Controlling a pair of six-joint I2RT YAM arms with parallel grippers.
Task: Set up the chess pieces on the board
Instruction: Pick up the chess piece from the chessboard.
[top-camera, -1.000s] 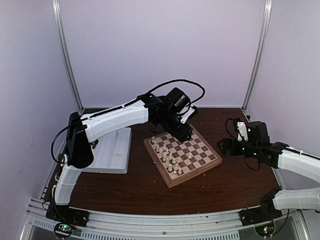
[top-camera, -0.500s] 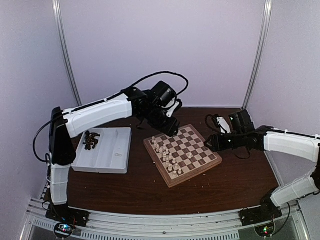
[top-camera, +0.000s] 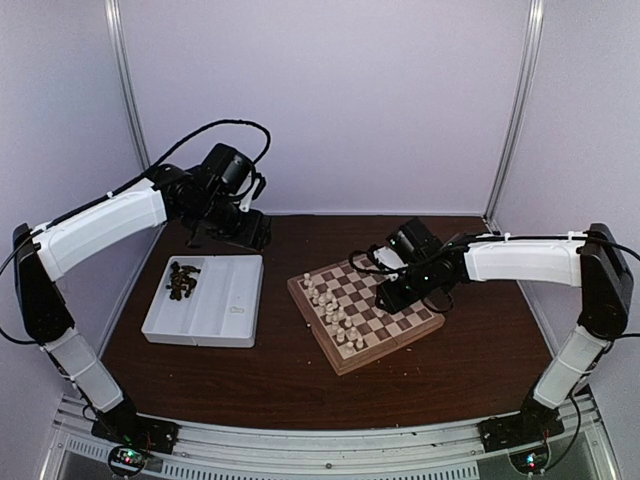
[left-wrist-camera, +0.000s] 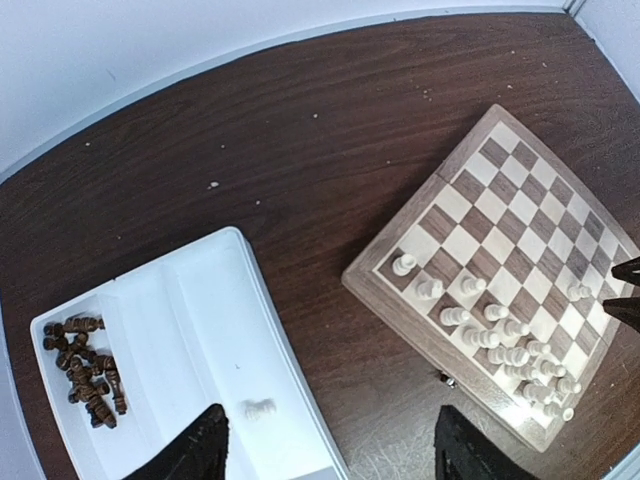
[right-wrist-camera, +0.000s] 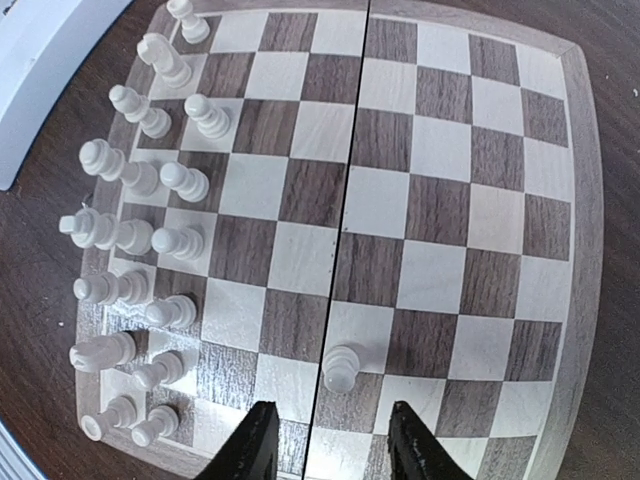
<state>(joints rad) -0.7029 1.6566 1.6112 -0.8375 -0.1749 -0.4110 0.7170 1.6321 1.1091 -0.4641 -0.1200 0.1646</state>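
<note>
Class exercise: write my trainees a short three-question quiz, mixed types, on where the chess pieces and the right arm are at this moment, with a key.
1. True or false: the dark brown pieces stand on the board.
2. The right pincer hangs over: A the dark brown pieces; B the board; C neither.
3. In one word: where does the single cream piece that is off the board lie?

Key
1. False: they lie heaped in the white tray.
2. B.
3. Tray: it lies there apart from the dark ones.
</note>
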